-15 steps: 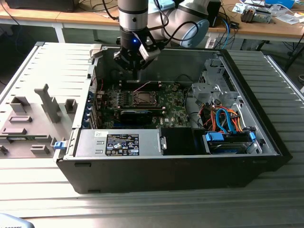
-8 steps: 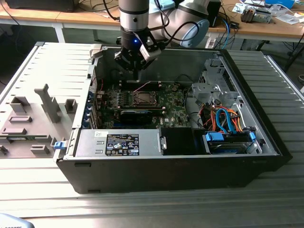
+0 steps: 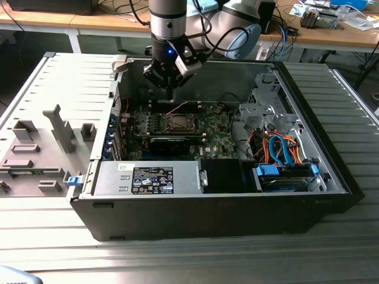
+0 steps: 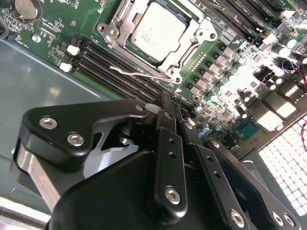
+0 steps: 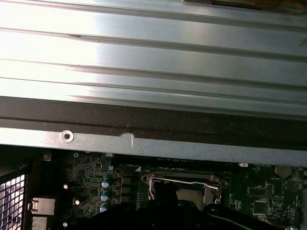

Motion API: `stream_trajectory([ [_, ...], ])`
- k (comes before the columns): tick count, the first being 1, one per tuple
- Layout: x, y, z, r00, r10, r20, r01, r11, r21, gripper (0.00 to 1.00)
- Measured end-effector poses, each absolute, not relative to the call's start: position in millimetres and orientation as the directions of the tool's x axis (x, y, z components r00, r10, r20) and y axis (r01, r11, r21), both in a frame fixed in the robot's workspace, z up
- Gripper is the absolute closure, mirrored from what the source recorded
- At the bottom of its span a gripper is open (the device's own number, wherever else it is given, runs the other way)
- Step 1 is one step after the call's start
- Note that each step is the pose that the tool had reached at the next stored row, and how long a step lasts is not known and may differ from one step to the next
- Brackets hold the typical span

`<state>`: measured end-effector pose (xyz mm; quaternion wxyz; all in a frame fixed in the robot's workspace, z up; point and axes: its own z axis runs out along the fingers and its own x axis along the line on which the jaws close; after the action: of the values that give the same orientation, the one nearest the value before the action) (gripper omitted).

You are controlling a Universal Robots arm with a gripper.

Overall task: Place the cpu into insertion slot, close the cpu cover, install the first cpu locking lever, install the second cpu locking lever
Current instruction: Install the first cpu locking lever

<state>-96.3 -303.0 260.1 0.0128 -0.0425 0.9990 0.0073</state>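
Observation:
The cpu (image 4: 156,29), a silvery square chip, sits in the insertion slot (image 3: 177,123) on the green motherboard. The cpu cover (image 4: 189,45) lies flat around it, framing the chip through its window. A thin wire locking lever (image 4: 139,73) runs along one side of the socket, and in the first wrist view a lever (image 5: 182,182) crosses the socket's edge. My gripper (image 4: 167,103) hangs just above the board beside that lever, its black fingers (image 4: 165,143) drawn together with nothing between them. In the exterior view the gripper (image 3: 170,94) hovers just behind the socket.
The open computer case holds a black graphics card (image 3: 169,143), a power supply (image 3: 148,177) and a drive cage with orange and blue cables (image 3: 284,154). Long black memory slots (image 4: 110,67) flank the socket. The case's metal wall (image 5: 153,143) stands close behind it.

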Motion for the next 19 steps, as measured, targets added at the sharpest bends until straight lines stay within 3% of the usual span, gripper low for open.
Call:
stream_trajectory([
  [19,-92.5,-302.9,257.7,-0.996,-0.085,-0.026,-0.085,0.996,0.013,0.89],
])
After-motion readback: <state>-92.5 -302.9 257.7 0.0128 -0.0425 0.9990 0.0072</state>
